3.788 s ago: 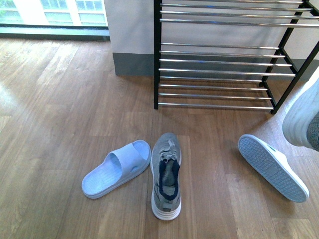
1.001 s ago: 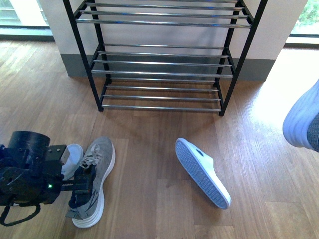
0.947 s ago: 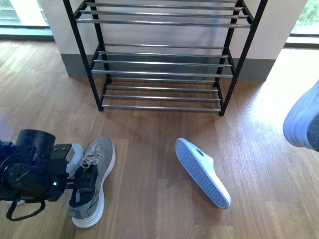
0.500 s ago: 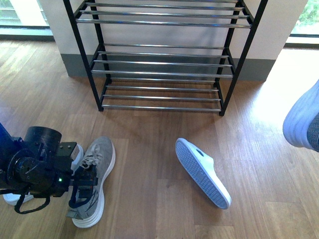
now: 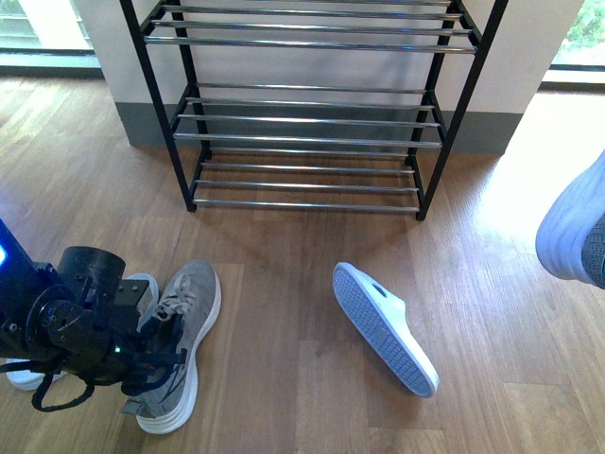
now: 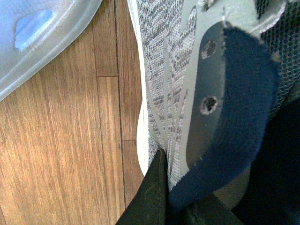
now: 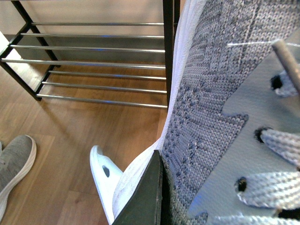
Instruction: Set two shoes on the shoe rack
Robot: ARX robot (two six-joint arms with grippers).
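Left gripper [image 5: 163,348] and right gripper [image 7: 157,192] each clenched on a sneaker.
The left one grips the collar of a grey knit lace-up sneaker with white sole [image 5: 189,312] lying on the wooden floor [image 5: 284,378], a pale blue rubber slide [image 6: 42,37] just beside it. The right one holds the second grey sneaker [image 7: 211,93] aloft. Between the grippers another blue slide [image 5: 383,326] lies on edge. Ahead stands the black-framed, chrome-barred shoe rack [image 5: 312,120].
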